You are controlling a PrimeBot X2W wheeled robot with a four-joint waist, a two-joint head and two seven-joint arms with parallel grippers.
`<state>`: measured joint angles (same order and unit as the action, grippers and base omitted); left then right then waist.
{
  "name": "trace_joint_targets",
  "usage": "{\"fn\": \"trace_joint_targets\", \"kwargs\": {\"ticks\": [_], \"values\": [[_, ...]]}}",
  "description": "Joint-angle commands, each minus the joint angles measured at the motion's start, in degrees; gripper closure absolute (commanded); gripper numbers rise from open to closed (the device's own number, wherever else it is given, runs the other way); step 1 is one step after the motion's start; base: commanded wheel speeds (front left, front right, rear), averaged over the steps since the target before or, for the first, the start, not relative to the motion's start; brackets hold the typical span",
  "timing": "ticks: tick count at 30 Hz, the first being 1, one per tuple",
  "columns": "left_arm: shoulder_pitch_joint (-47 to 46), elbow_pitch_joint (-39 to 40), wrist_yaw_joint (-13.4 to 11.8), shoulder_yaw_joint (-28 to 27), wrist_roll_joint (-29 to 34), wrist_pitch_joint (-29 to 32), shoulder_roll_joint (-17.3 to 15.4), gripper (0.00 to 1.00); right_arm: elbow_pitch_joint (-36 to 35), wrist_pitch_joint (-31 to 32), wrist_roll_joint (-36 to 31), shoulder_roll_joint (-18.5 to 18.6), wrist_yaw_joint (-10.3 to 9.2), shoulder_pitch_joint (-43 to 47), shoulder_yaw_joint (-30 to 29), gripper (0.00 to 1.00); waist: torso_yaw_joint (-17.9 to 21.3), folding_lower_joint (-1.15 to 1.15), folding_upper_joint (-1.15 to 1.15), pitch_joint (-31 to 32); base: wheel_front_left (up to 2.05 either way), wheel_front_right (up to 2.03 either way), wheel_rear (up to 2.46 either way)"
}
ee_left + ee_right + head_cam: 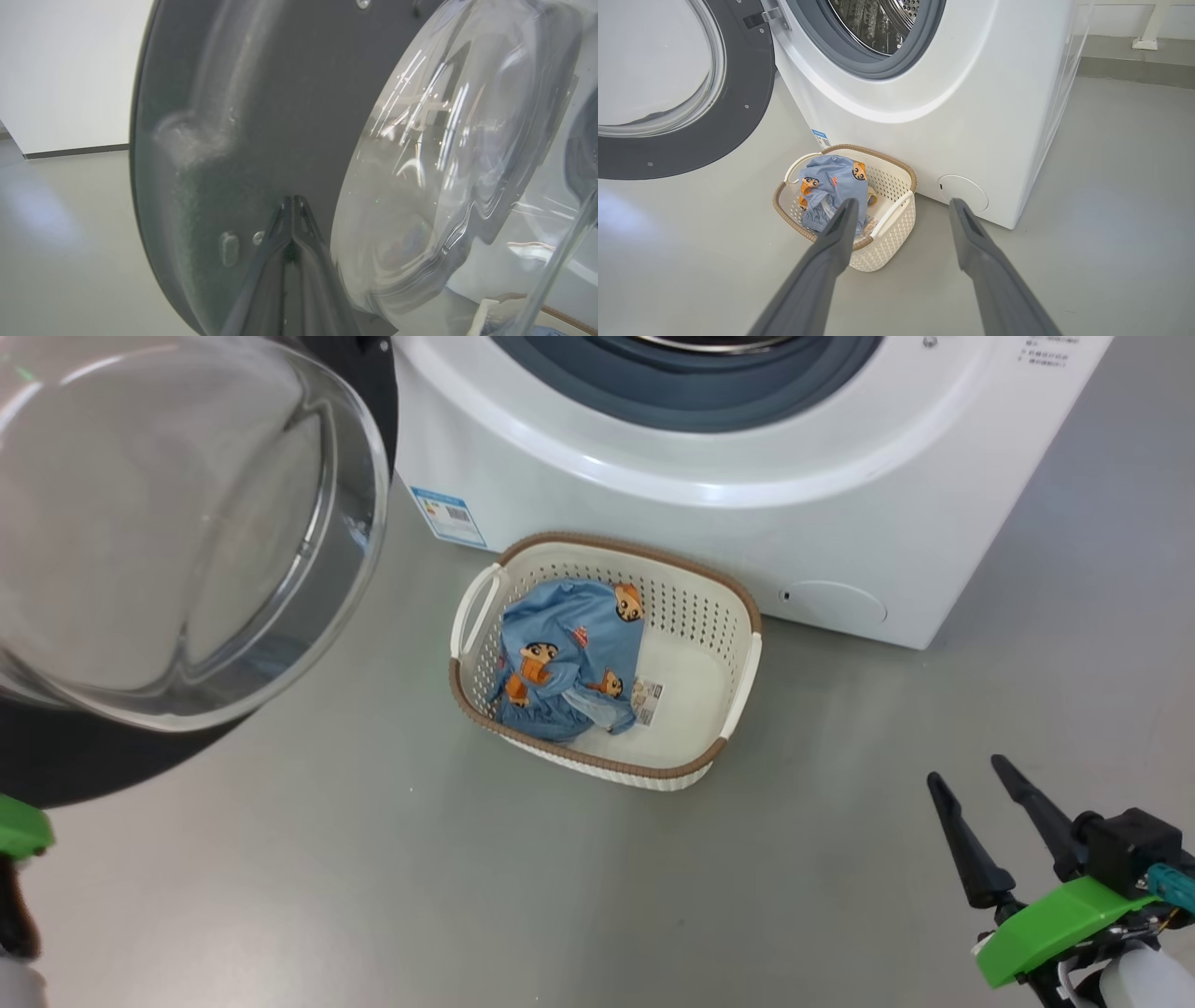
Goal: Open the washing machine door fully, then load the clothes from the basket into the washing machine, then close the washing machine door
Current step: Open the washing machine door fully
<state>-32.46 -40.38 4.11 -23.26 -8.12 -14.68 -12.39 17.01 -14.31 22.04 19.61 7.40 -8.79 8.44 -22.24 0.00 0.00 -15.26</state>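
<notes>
- Head view: the washing machine door (187, 523) stands swung open at left, its glass bowl close to the camera. The basket (742, 616) sits on the grey floor (373, 859) just in front of the washing machine (747, 467), with the clothes (569, 653) crumpled in its left half. The right gripper (966, 771) hangs at lower right, fingers spread and empty.
- Left wrist view: the left gripper (293, 200) has its fingers pressed together, tips at the door's dark inner rim beside the glass. Contact cannot be told.
- Right wrist view: the spread fingers point towards the basket. The steel drum (878, 23) shows above.

the grey floor (373, 859) carries the basket (738, 700) just beside the washing machine (747, 513).
</notes>
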Motion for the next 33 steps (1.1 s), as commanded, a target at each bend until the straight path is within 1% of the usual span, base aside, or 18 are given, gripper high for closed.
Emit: {"fn": "trace_joint_targets", "kwargs": {"ticks": [1, 9, 17, 24, 32, 33], "values": [[-2.32, 0.7, -0.68, -2.45, 0.71, -0.32, -4.75, 1.0, -1.44, -0.69, -0.23, 0.87, 0.09, -1.26, 1.22, 0.0, 0.15, 0.0, 0.0, -1.23, 0.0, 0.0, 0.0], [-4.76, -2.41, -0.38, -4.47, 1.55, -0.32, -6.65, 1.0, -1.32, -0.69, -0.31, 1.33, 0.09, -2.77, 1.99, 0.0, 0.68, 0.0, 0.0, -2.62, 0.0, 0.0, 0.0], [-4.35, -3.59, 0.64, -5.05, 2.33, -0.32, -6.65, 1.0, -0.65, -0.69, -0.03, 0.9, 0.09, -2.58, 2.31, 0.0, 0.79, 0.0, 0.0, -0.71, 0.0, 0.0, 0.0], [-0.1, -0.28, 2.22, -5.7, 2.05, -0.32, -4.11, 1.0, -0.37, -0.69, 0.35, 0.23, 0.09, -1.51, 2.37, 0.0, 0.7, 0.0, 0.0, 2.61, 0.0, 0.0, 0.0], [8.87, 9.0, 3.25, -4.82, 1.12, -0.32, 0.27, 1.0, -0.53, -0.69, 0.66, -0.5, 0.09, 0.18, 2.52, 0.0, 1.27, 0.0, 0.0, 6.06, 0.0, 0.0, 0.0], [10.04, 10.36, 3.29, -4.38, 0.86, -0.32, 0.92, 0.95, -0.59, -0.69, 0.71, -0.46, 0.09, 0.33, 2.53, 0.0, 1.37, 0.0, 0.0, 6.32, 0.0, 0.0, 0.0]]}}
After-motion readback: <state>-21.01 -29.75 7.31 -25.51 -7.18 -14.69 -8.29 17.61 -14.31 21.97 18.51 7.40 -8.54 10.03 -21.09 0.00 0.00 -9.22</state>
